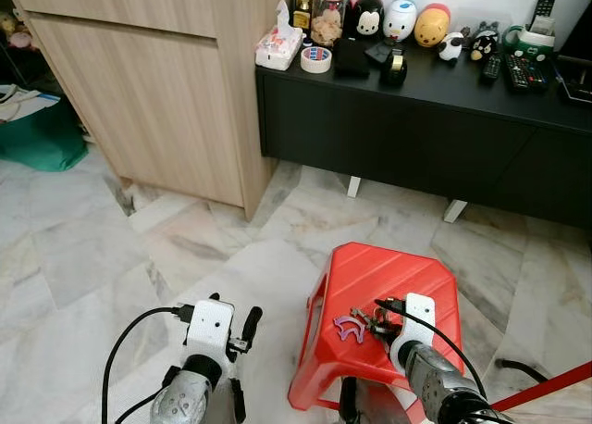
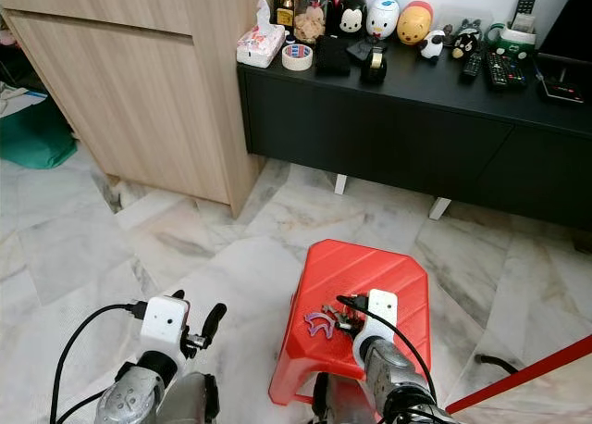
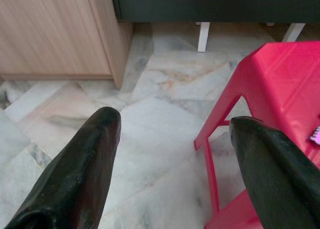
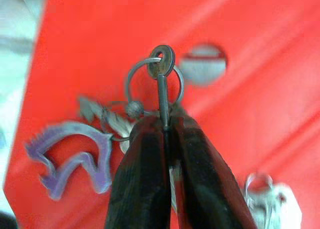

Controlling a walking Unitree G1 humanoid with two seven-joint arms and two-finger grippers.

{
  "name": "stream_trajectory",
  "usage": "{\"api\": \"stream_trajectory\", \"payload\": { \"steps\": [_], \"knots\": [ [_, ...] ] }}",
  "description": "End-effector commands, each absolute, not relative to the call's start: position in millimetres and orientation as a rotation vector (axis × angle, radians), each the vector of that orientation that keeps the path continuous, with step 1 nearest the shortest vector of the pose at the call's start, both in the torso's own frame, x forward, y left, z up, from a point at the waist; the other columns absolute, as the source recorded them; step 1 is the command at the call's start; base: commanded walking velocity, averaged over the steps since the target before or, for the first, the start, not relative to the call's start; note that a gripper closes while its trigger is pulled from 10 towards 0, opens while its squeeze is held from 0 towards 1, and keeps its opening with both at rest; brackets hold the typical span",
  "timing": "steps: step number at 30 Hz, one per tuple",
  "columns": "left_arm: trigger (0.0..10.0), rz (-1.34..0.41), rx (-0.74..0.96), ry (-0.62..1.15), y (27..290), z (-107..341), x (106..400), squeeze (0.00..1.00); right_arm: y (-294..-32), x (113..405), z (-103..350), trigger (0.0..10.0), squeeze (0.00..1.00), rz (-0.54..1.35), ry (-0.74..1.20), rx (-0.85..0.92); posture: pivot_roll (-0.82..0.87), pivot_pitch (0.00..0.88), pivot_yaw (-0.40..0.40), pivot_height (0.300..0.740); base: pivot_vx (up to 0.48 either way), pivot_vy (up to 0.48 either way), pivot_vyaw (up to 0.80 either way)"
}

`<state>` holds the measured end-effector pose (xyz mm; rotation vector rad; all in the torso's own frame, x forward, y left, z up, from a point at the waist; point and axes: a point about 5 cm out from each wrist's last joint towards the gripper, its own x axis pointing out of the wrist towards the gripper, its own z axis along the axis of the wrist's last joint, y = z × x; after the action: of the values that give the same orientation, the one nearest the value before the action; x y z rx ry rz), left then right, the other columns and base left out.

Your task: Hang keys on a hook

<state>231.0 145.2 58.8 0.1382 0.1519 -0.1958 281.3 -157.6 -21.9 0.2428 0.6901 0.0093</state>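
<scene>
A red stool on the marble floor is seen from the head cameras, with the keys held in the right gripper at the stool's top; at that range the bunch is too small to be read clearly. In the right wrist view the detail is given: the two black fingers are pressed together on the blade of one key, whose head carries a metal ring, and a purple horse-head tag is linked to it and lies on the red seat near a round hole. A second small ring is glimpsed, blurred, beside the fingers. In the left wrist view the left gripper is shown with its fingers held wide apart, nothing between them, over the floor next to a stool leg. One wooden cabinet and one black sideboard are seen behind, the latter bearing three egg-shaped toy figures, a tape roll and remote controls
</scene>
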Motion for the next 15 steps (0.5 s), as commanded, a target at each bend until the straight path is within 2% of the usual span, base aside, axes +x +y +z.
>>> {"api": "stream_trajectory", "payload": {
  "steps": [1,9,10,11,12,13,15],
  "knots": [
    [10.0,-0.191,0.139,0.165,146,54,232,0.00,-158,287,-15,0.0,0.00,0.023,0.626,0.222,0.06,0.096,-0.075,0.632,0.000,0.000,0.00],
    [10.0,-0.156,0.138,0.180,154,45,244,0.00,-153,289,-8,0.0,0.00,0.049,0.511,0.222,0.05,0.029,-0.070,0.632,0.000,0.000,0.00],
    [10.0,-0.146,0.130,0.177,157,45,248,0.00,-153,289,-6,3.1,0.00,0.050,0.488,0.223,0.04,0.009,-0.067,0.632,0.000,0.000,0.00],
    [10.0,-0.141,0.127,0.174,158,46,251,0.00,-153,289,-5,3.1,0.00,0.054,0.470,0.220,0.04,0.004,-0.066,0.632,0.000,0.000,0.00],
    [10.0,-0.136,0.126,0.172,160,46,254,0.00,-153,289,-4,9.5,0.00,0.060,0.456,0.213,0.04,0.000,-0.064,0.632,0.000,0.000,0.00],
    [10.0,-0.131,0.129,0.172,162,45,258,0.00,-153,287,-3,10.0,0.00,0.067,0.438,0.193,0.03,0.000,-0.060,0.632,0.000,0.000,0.00],
    [10.0,-0.120,0.128,0.179,166,41,259,0.00,-153,286,-3,10.0,0.00,0.073,0.420,0.182,0.03,0.000,-0.056,0.632,0.000,0.000,0.00]
  ]
}}
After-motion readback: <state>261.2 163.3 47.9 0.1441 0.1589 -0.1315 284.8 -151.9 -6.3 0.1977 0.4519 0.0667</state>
